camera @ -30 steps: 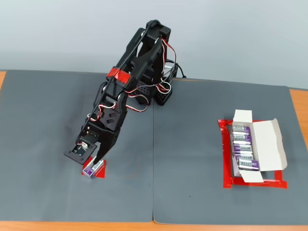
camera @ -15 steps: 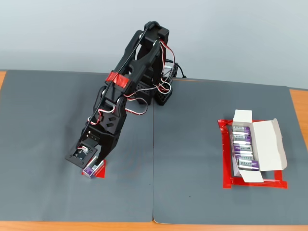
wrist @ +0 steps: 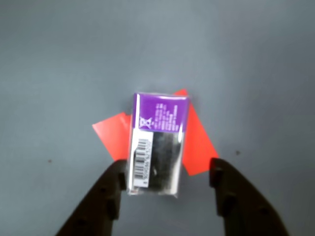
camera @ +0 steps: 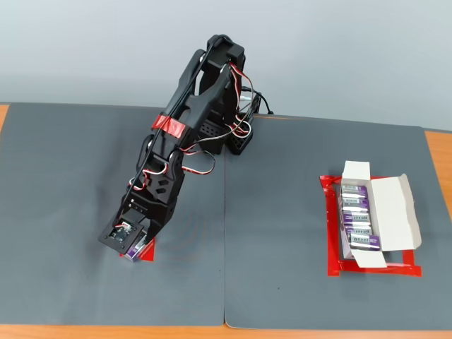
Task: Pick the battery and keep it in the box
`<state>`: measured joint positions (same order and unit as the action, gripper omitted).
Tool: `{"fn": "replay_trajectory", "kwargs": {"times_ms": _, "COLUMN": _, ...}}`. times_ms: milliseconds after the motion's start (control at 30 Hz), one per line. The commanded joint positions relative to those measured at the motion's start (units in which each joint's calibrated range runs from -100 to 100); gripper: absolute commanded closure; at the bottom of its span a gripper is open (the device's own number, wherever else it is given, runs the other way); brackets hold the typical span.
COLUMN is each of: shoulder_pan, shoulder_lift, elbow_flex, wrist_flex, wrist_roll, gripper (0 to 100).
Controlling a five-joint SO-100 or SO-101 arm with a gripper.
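Looking down through the wrist view, the battery lies on a small red tape patch on the grey mat, purple end up-frame, barcode label down-frame. The gripper is part open: its two black fingers stand either side of the battery's lower end. The left finger sits just beside the label edge; whether it touches cannot be told. The right finger stands clearly apart. Both fingers are cut off by the bottom edge.

In the fixed view, the arm leans down to the mat's left half and covers most of the battery; only a purple sliver shows beside the tape patch. Well apart at right, the box lies open inside a red tape frame, holding a row of five like cells. Cell labels are too small to read.
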<state>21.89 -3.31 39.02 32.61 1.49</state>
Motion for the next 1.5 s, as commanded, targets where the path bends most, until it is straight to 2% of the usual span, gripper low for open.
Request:
{"fn": "replay_trajectory", "kwargs": {"times_ms": 0, "shoulder_pan": -1.04, "shoulder_lift": -0.29, "elbow_flex": -3.15, "wrist_flex": -0.58, "wrist_roll": -0.16, "gripper": 80}}
{"fn": "replay_trajectory", "kwargs": {"times_ms": 333, "shoulder_pan": -2.90, "shoulder_lift": 0.47, "elbow_flex": -3.15, "wrist_flex": -0.67, "wrist_roll": -0.27, "gripper": 80}}
{"fn": "replay_trajectory", "kwargs": {"times_ms": 1467, "shoulder_pan": 0.08, "shoulder_lift": 2.08, "elbow_flex": -3.15, "wrist_flex": -0.67, "wrist_roll": 0.31, "gripper": 80}}
